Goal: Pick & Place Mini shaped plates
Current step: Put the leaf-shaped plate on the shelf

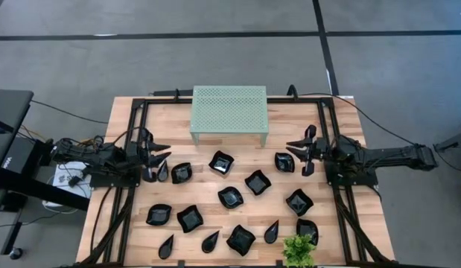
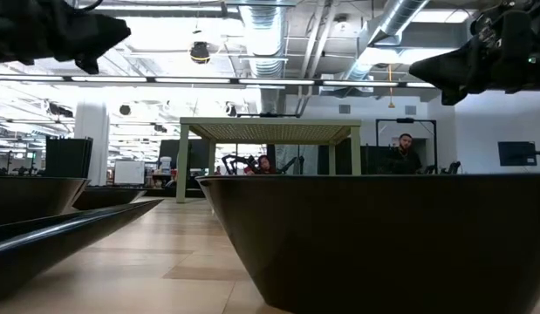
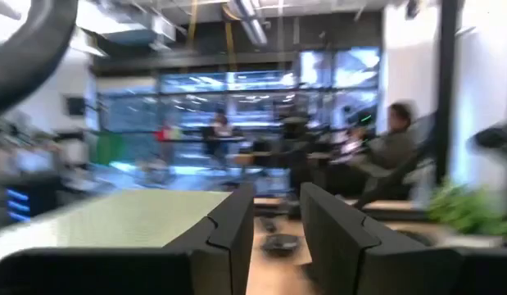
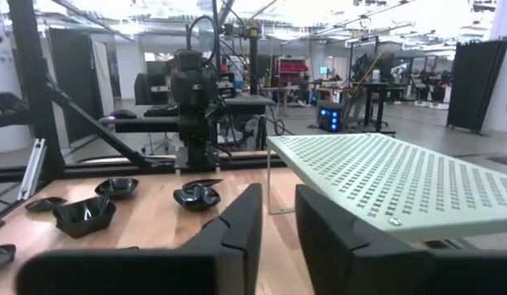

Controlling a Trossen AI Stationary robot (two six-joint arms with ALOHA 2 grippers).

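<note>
Several mini shaped plates, glossy black, lie flat on the wooden table (image 1: pixel 133 231). Among them are wavy squares (image 1: pixel 221 161) (image 1: pixel 257 182) (image 1: pixel 190 218) and teardrops (image 1: pixel 210 240) (image 1: pixel 272 232). My left gripper (image 1: pixel 164 151) is at the table's left side, above a teardrop plate (image 1: pixel 162 173). It is narrowly open and empty, as the left wrist view (image 3: pixel 276 221) also shows. My right gripper (image 1: pixel 291 149) is at the right side, beside a plate (image 1: pixel 284 162). It is narrowly open and empty, as its wrist view (image 4: pixel 278 221) also shows. In the low view both arms (image 2: pixel 60 30) (image 2: pixel 479 57) are above the table.
A pale green perforated stand (image 1: pixel 230 108) stands on four legs at the table's far middle. A small green plant (image 1: pixel 299 249) stands at the near right edge. A black frame (image 1: pixel 137 112) runs along the table's sides. People sit in the room beyond (image 2: pixel 405 153).
</note>
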